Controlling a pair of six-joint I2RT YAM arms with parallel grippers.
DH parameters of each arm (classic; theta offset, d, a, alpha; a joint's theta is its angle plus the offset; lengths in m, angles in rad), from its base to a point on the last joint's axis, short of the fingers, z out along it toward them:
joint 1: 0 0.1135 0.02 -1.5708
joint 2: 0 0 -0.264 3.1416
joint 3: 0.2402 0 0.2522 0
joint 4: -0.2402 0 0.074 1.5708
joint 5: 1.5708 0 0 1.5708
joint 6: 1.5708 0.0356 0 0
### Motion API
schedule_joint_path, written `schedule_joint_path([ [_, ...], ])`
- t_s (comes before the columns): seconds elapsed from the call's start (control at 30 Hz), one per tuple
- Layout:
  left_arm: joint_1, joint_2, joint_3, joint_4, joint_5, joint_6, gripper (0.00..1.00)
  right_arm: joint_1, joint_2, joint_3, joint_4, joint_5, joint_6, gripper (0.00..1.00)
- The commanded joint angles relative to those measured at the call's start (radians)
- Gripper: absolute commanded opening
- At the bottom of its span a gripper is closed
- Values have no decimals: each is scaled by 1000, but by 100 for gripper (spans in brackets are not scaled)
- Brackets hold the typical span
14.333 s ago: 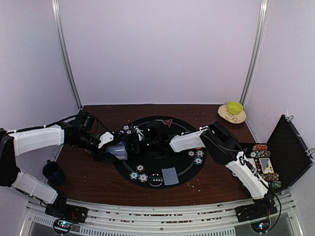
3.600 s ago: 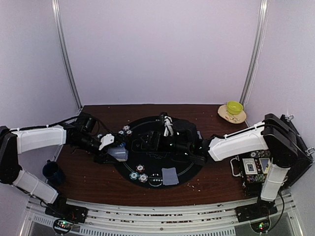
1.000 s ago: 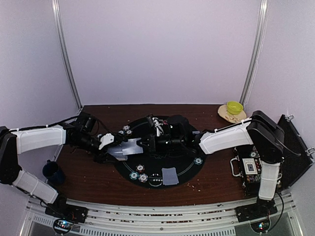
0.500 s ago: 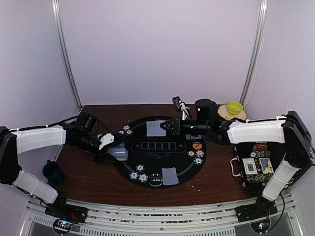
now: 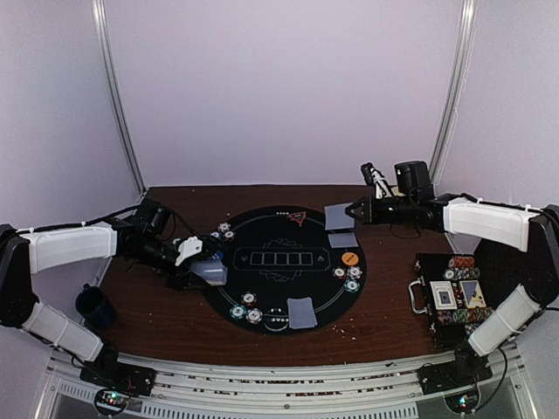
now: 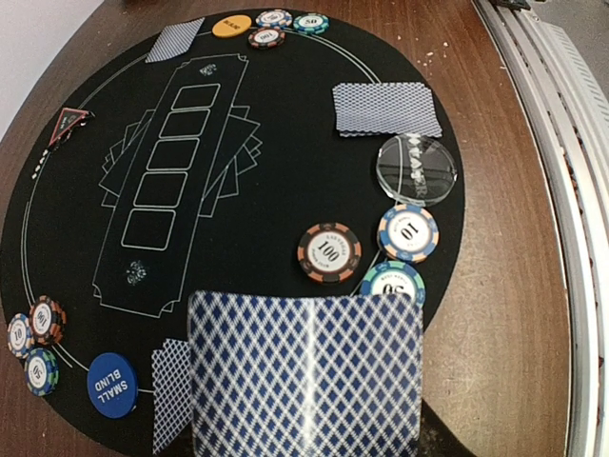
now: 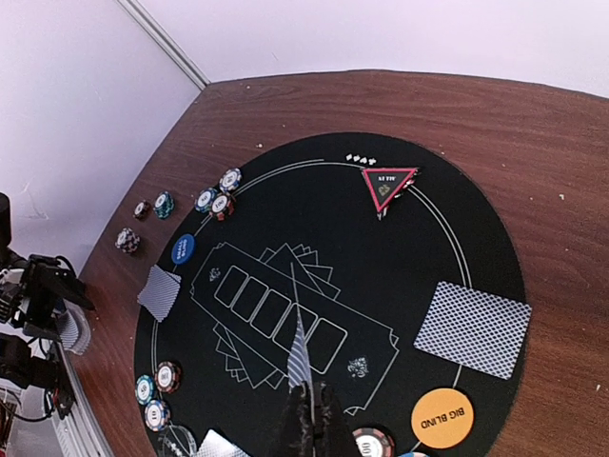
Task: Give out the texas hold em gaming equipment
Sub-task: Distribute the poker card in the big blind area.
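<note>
My left gripper (image 5: 194,264) is shut on a deck of blue-backed cards (image 6: 304,371) at the left edge of the round black mat (image 5: 279,278); the deck hides its fingers in the left wrist view. My right gripper (image 7: 310,419) is shut on one card (image 7: 300,350), seen edge-on, and holds it above the mat's far right edge (image 5: 338,216). Another card (image 5: 342,239) lies on the mat beside the orange button (image 5: 349,258). A card (image 5: 301,312) lies at the mat's near edge. A red triangle marker (image 5: 299,217) sits at the far edge. Poker chips (image 6: 328,252) lie in small groups round the rim.
An open case of chips and cards (image 5: 454,292) lies on the table at the right. A dark blue mug (image 5: 92,305) stands at the near left. A blue button (image 6: 111,385) and a clear disc (image 6: 416,169) lie on the mat. Loose chips (image 7: 127,240) lie off its left side.
My right gripper has swung right with its card, from above the mat's far middle to its far right edge. The left arm and its deck have not moved.
</note>
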Motion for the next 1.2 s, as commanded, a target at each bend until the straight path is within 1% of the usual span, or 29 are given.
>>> schedule_joint_path([
  [0.0,-2,-3,-3,20,32,5,47,-51,48,-1,-56,-97,-88,0],
  [0.2,-3,-15,-5,20,31,4,47,-106,195,76,-134,-188,-167,1],
  [0.37,-3,-14,-6,20,29,5,47,-133,291,133,-146,-219,-179,0],
  [0.7,-3,5,-3,20,20,8,47,-170,425,262,-196,-266,-202,0],
  [1.03,-3,23,0,21,9,12,47,-214,521,345,-228,-301,-219,0],
  [1.17,-3,30,-2,25,3,10,47,-218,554,378,-247,-305,-223,2],
])
